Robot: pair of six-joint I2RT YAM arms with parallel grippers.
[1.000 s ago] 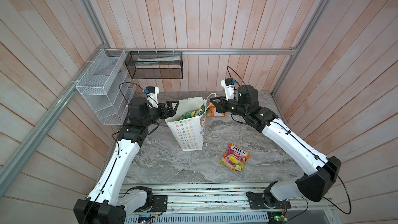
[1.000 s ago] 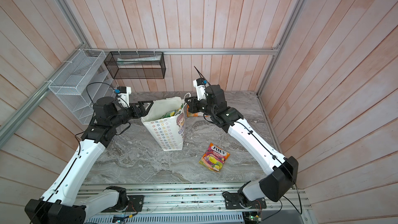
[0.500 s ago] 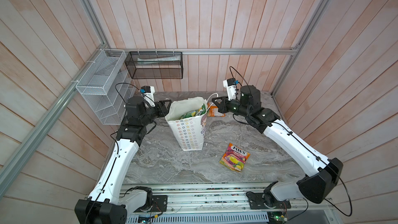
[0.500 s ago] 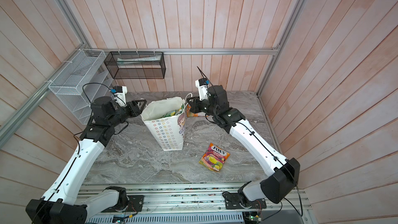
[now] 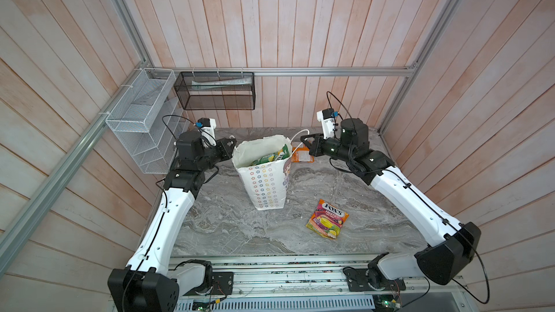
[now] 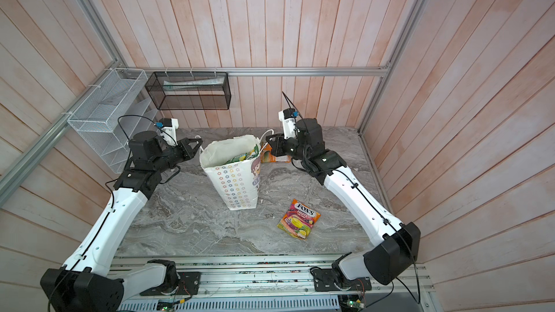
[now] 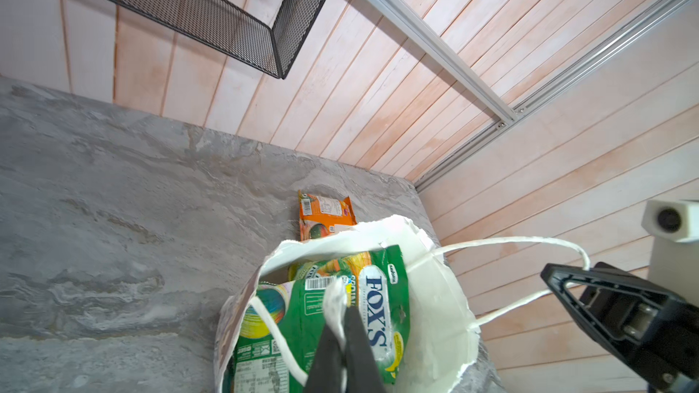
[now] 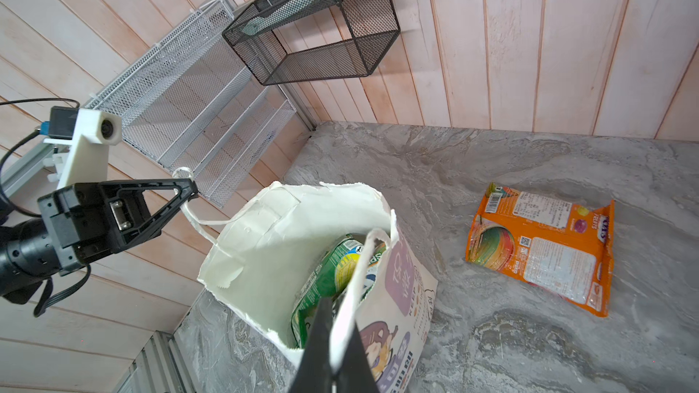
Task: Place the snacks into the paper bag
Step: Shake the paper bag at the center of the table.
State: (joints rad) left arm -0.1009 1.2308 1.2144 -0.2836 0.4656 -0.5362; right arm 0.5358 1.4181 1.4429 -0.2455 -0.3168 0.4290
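paper bag [image 5: 264, 187] held open, left gripper [image 8: 187, 187] and right gripper [image 7: 547, 272] clamped on cord handles [image 8: 204, 223]; orange pouch [image 8: 541, 251], fox's fruits pouch [image 5: 327, 219] outstanding; one release required next.

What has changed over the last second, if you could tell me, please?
The left gripper closed on the paper bag's cord handle on its side. Unchanged: the right gripper shut on the other handle, the bag upright, the orange pouch and FOX'S pouch on the table.
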